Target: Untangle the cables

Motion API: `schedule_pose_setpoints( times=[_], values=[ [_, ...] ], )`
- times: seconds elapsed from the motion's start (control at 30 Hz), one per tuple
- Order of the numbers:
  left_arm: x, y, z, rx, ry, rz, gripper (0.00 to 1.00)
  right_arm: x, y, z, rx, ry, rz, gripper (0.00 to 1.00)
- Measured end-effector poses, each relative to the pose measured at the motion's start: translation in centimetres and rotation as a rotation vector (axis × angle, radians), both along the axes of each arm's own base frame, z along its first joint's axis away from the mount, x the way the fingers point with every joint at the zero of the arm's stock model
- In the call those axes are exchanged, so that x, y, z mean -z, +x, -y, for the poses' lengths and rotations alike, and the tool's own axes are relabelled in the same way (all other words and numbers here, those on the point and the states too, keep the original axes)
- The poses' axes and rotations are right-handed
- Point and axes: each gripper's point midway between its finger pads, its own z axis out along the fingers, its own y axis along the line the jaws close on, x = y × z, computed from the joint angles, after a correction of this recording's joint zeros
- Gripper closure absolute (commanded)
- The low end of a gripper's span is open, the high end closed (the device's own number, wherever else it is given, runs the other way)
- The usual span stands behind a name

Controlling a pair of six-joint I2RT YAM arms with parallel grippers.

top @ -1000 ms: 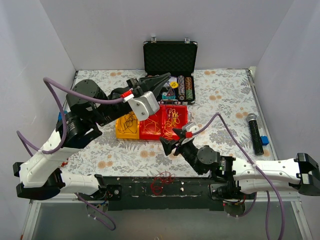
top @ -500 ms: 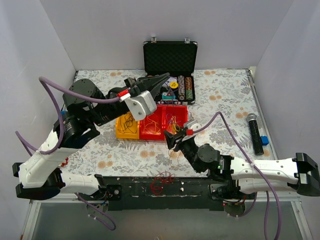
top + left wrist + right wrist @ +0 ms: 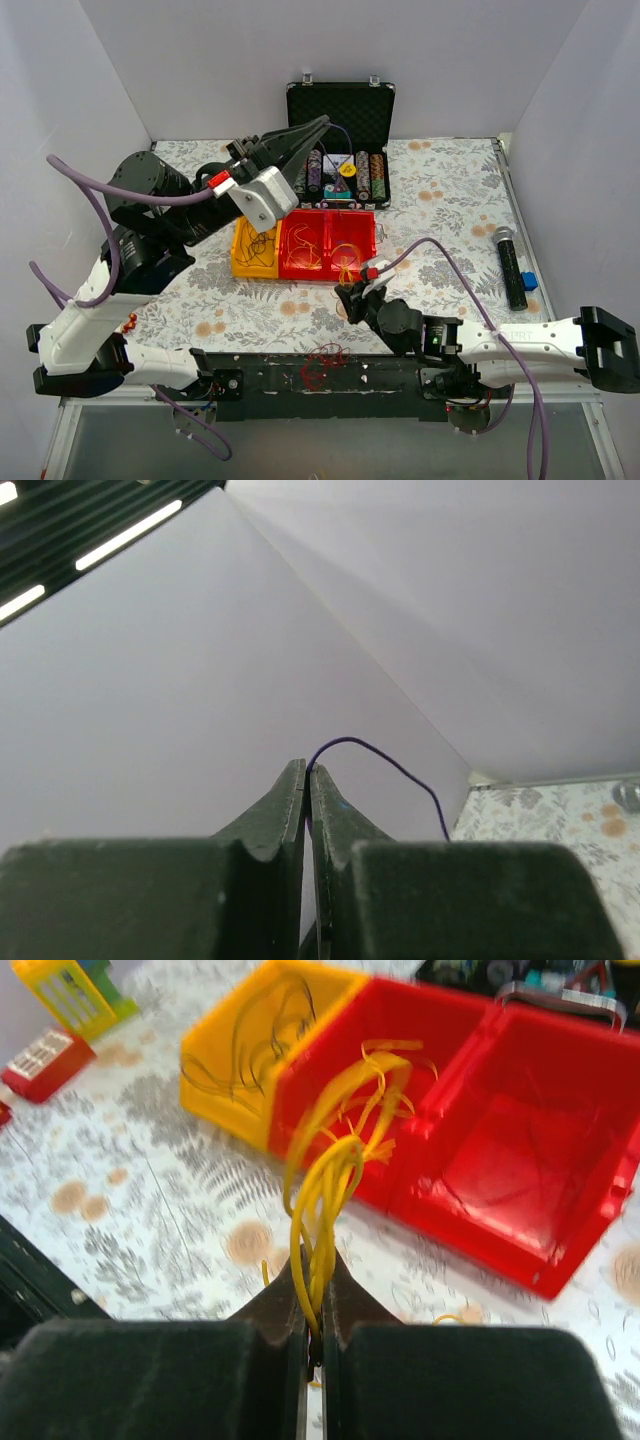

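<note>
My left gripper (image 3: 322,122) is raised above the bins and shut on a thin purple cable (image 3: 344,131) that arcs down toward the black case; in the left wrist view the left gripper (image 3: 307,771) pinches that purple cable (image 3: 385,757) at its tips. My right gripper (image 3: 346,293) sits low in front of the red bins, shut on a bunch of yellow cables (image 3: 335,1165) that stretches from the right gripper (image 3: 318,1272) back over the right red bin. Dark cables (image 3: 262,1042) lie in the yellow bin (image 3: 215,1085).
Yellow bin (image 3: 246,262) and two red bins (image 3: 362,222) stand side by side mid-table. An open black case (image 3: 340,105) with chip stacks is behind them. A microphone (image 3: 511,266) lies at right. A red wire bunch (image 3: 325,358) rests on the black base plate.
The right gripper closed on the yellow cables and moved down toward the table, stretching them out of the red bin. The left arm rose and swung back-left with the purple cable.
</note>
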Motion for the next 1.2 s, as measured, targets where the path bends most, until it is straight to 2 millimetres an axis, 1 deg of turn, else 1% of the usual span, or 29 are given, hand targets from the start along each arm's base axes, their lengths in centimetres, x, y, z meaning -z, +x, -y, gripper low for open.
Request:
schedule_pose_setpoints(
  times=[0.17, 0.23, 0.37, 0.43, 0.47, 0.53, 0.57, 0.6, 0.67, 0.77, 0.8, 0.87, 0.9, 0.97, 1.03, 1.13, 1.2],
  values=[
    [-2.6, 0.3, -1.0, -0.054, -0.077, 0.082, 1.0, 6.1, -1.4, 1.8, -0.019, -0.073, -0.124, 0.99],
    [-4.2, 0.5, -2.0, -0.104, -0.143, 0.139, 1.0, 8.1, -1.9, 2.6, -0.019, -0.099, -0.172, 0.99],
    [-6.2, 1.1, -3.6, -0.196, -0.229, 0.208, 1.0, 10.8, -3.0, 3.6, -0.023, -0.117, -0.246, 0.99],
    [-6.3, 1.6, -4.2, -0.244, -0.249, 0.223, 1.0, 11.8, -3.5, 4.0, -0.029, -0.13, -0.275, 0.99],
    [-6.0, 2.0, -4.5, -0.271, -0.251, 0.22, 1.0, 12.0, -3.7, 4.1, -0.031, -0.131, -0.284, 0.99],
    [-4.3, 3.0, -4.5, -0.322, -0.234, 0.189, 1.0, 12.2, -4.1, 4.1, -0.038, -0.128, -0.297, 0.99],
    [-2.9, 3.7, -4.5, -0.348, -0.214, 0.167, 1.0, 12.1, -4.3, 4.1, -0.042, -0.122, -0.3, 0.99],
    [-1.1, 4.5, -4.4, -0.374, -0.184, 0.144, 1.0, 11.9, -4.4, 4.0, -0.046, -0.113, -0.301, 0.99],
    [3.4, 6.4, -4.3, -0.426, -0.106, 0.091, 1.0, 11.4, -4.5, 3.9, -0.052, -0.094, -0.299, 0.99],
    [10.6, 10.4, -5.0, -0.52, 0.015, -0.023, 1.0, 10.5, -4.6, 3.9, -0.061, -0.064, -0.294, 0.99],
    [11.6, 11.8, -6.1, -0.566, 0.027, -0.044, 1.0, 10.2, -4.6, 4.0, -0.063, -0.055, -0.292, 0.99],
    [14.3, 14.5, -8.4, -0.639, 0.047, -0.117, 1.0, 9.7, -4.7, 4.0, -0.069, -0.037, -0.288, 0.99],
    [15.1, 15.4, -9.4, -0.666, 0.05, -0.142, 1.0, 9.5, -4.7, 4.0, -0.072, -0.029, -0.287, 0.99],
    [16.7, 17.2, -12.3, -0.728, 0.038, -0.199, 1.0, 9.3, -4.8, 4.1, -0.073, -0.024, -0.286, 0.99],
    [17.4, 17.7, -13.8, -0.748, 0.013, -0.233, 1.0, 9.2, -4.8, 4.3, -0.072, -0.024, -0.286, 0.99],
    [18.7, 17.6, -14.8, -0.736, -0.007, -0.268, 1.0, 9.2, -4.8, 4.5, -0.071, -0.026, -0.286, 0.99],
    [20.1, 17.5, -15.2, -0.729, -0.008, -0.295, 1.0, 9.0, -4.9, 4.6, -0.071, -0.023, -0.287, 0.99]
  ],
)
